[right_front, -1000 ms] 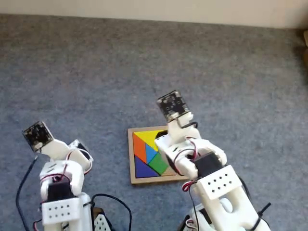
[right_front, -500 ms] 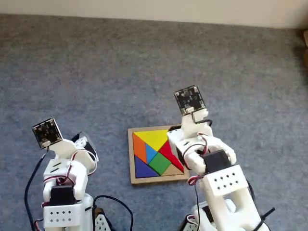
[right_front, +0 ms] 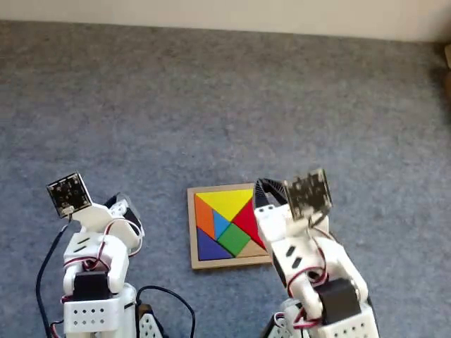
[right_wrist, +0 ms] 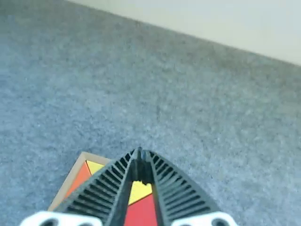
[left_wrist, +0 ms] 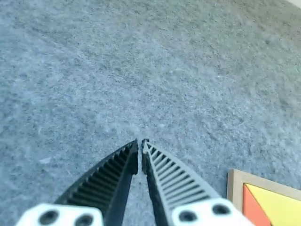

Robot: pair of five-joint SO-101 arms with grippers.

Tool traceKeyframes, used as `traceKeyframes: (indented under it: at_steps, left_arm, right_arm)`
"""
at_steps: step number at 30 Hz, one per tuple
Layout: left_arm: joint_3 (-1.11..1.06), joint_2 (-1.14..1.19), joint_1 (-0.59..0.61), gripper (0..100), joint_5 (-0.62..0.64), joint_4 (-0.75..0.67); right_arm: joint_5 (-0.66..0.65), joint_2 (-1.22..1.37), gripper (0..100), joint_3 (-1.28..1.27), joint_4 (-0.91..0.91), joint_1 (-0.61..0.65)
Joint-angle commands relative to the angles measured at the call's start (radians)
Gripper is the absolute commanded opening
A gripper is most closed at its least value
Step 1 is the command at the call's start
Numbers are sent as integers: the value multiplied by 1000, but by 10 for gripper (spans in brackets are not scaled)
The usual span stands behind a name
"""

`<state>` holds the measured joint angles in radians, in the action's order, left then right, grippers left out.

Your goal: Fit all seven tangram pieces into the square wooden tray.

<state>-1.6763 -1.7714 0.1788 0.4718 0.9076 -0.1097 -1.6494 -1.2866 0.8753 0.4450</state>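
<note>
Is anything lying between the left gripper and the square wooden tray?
Nothing visible does. Just grey carpet lies between the shut left gripper and the near rim of the wooden tray, which holds coloured pieces.

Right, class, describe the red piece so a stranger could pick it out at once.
On the grey carpet lies a square wooden tray of coloured pieces. The red piece is the triangle on its right side, touching the yellow triangle and green square; nothing else is red.

tangram pieces (right_front: 229, 220) lie inside tray (right_front: 191, 231), on carpet (right_front: 211, 105).
</note>
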Motion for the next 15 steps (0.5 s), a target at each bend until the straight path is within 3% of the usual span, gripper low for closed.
traceKeyframes:
  at_steps: [1, 5, 12, 15]
  left_arm:
    - [-22, 7, -19, 42, -9, 9]
    - [-22, -2, -19, 42, -9, 60]
    - [-22, 5, -22, 45, -9, 129]
    - [-22, -1, -21, 45, -9, 207]
  right_arm:
    - [-6, -156, 9, -56, -19, -16]
    - [-3, -185, 27, -110, -16, -19]
    - [-3, -188, 30, -263, 1, -220]
    - [-8, -188, 29, -380, 82, -249]
